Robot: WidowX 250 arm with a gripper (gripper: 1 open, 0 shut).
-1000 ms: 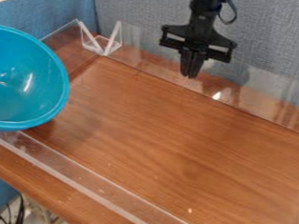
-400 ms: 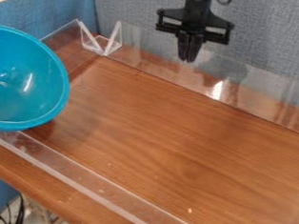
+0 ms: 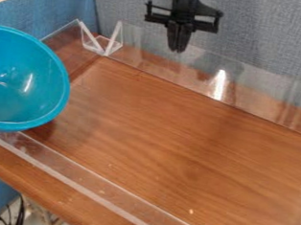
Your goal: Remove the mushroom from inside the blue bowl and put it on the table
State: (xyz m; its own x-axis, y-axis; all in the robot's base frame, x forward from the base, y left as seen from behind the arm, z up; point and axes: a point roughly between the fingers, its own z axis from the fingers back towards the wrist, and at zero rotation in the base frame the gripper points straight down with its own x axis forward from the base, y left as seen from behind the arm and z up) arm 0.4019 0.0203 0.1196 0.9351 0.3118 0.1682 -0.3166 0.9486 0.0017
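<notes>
One black claw [image 3: 180,44] hangs pointing down above the table's [image 3: 178,135] far clear wall [image 3: 244,87], fingers clenched together. The blue bowl [image 3: 21,78] leans tilted at the table's left end; where the mushroom is cannot be told.

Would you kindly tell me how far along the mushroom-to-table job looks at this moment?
Done: nothing that shows; no mushroom lies on the reddish-brown wood-grain table, and none is visible inside the large turquoise plastic bowl tilted at its left edge. In hand: the black gripper hangs shut by the far clear wall, away from the bowl. Left: apparently the whole pick and placement.
</notes>
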